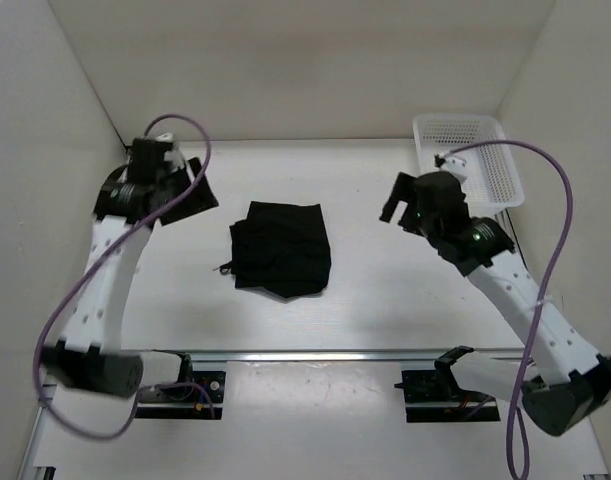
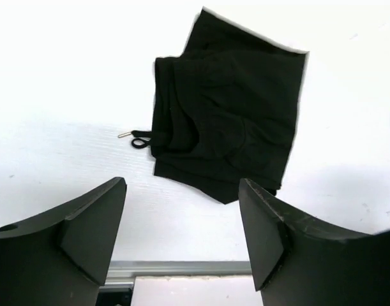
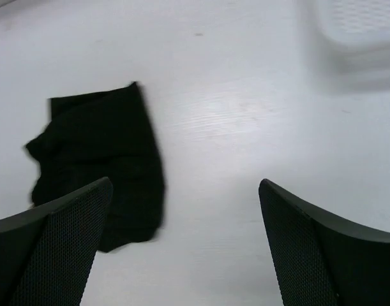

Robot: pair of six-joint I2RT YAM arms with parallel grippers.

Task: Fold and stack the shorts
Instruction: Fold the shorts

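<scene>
The black shorts [image 1: 281,248] lie folded in a compact, roughly square bundle at the middle of the table, with nothing holding them. A small drawstring tip [image 2: 122,134] sticks out at the bundle's left side. My left gripper [image 1: 190,190] hovers open to the left of the shorts and apart from them. In the left wrist view the shorts [image 2: 226,115] lie beyond the gripper [image 2: 182,191], with bare table between its fingers. Over on the right my right gripper [image 1: 400,210] hangs open and empty, clear of the cloth. Its wrist view has the shorts [image 3: 99,146] at the left, past the gripper [image 3: 185,185].
A white mesh basket [image 1: 470,155] stands at the back right corner, blurred in the right wrist view [image 3: 360,32]. White walls close the table on the left, back and right. A metal rail [image 1: 315,355] runs along the near edge by the arm bases.
</scene>
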